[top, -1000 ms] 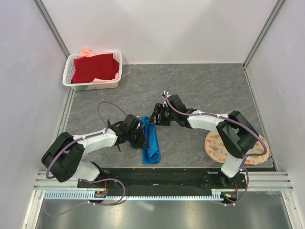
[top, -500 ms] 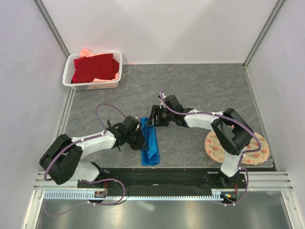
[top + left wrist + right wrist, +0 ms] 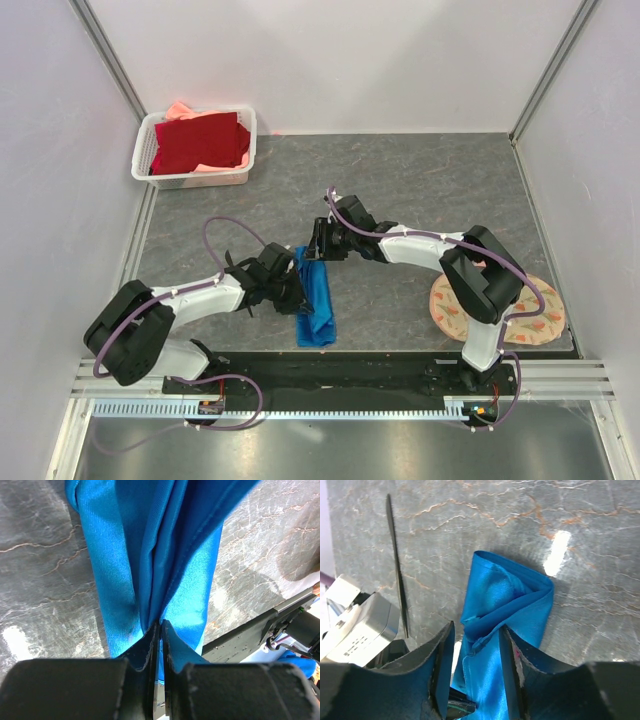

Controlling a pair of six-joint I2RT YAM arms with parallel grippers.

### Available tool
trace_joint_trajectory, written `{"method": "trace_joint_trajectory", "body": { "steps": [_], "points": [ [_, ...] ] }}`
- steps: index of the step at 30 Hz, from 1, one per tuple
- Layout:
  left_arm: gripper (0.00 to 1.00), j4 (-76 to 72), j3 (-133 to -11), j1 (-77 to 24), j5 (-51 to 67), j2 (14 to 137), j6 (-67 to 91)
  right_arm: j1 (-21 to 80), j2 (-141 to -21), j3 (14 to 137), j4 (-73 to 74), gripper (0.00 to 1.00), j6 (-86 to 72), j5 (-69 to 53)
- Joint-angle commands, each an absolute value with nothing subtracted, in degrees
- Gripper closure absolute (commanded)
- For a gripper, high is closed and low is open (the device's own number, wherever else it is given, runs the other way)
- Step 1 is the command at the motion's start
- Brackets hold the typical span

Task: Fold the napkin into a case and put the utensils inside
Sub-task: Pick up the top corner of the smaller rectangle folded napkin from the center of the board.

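A: Napkin, where and what shape?
B: The napkin (image 3: 316, 300) lies on the table between my two arms, towards the front edge. It's folded into a long narrow strip. The cloth is bright blue and satiny, in layers with soft creases.

A: Fingers?
B: My left gripper (image 3: 160, 625) is pinched almost closed on a fold at the strip's left side. My right gripper (image 3: 476, 627) is about half spread and straddles the far end. Bunched cloth sits between its fingers with a sliver of table showing beside it, so it isn't clamped.

A: Utensils?
B: I can see one utensil (image 3: 395, 555), thin, black and straight. It lies flat on the table near the napkin's far end, apart from it.

A: Surface, room?
B: The table (image 3: 420, 180) is dark grey and stone-look, with pale and rusty veins and glossy patches of glare. Plain white walls (image 3: 330, 60) close three sides, with metal posts (image 3: 548, 70) in the back corners. A white slotted plastic basket (image 3: 143, 152) in the far left corner holds a dark red cloth (image 3: 200, 142) over something peach. A round floral mat (image 3: 452, 305) at the front right is partly under my right arm. Purple cables (image 3: 225, 222) loop along both arms. A black rail (image 3: 330, 372) runs along the near edge.
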State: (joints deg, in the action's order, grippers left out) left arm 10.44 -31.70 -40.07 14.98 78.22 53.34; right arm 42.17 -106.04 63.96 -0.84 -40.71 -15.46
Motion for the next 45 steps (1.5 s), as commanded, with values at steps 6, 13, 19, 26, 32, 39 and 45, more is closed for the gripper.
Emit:
{"method": "trace_joint_trajectory", "body": {
  "steps": [6,13,19,26,32,39,45],
  "points": [
    [0.90,7.6,-32.3,-41.2,14.7,79.1,54.7,43.4,-107.6,69.4,4.9,0.55,-40.5,-10.4],
    [0.90,7.4,-32.8,-41.7,14.8,79.0,54.6,44.0,-109.0,71.5,6.6,0.75,-41.0,-8.8],
    [0.77,9.1,-33.4,-41.7,13.4,76.5,53.6,43.9,-109.0,71.3,6.2,0.98,-41.1,-8.7],
    [0.55,23.0,-42.2,-38.1,9.1,69.7,48.9,43.9,-108.4,69.9,3.7,1.00,-41.2,-10.4],
    [0.59,29.7,-51.0,-30.9,6.2,72.2,42.5,43.4,-107.4,68.1,1.5,1.00,-42.5,-13.1],
    [0.63,32.4,-60.1,-29.6,0.3,82.3,35.3,41.4,-106.0,65.5,-1.3,1.00,-42.5,-17.1],
    [0.54,33.3,-64.6,-29.8,-1.6,88.6,31.6,40.1,-106.2,63.9,-3.8,1.00,-43.2,-21.6]
  ]
}}
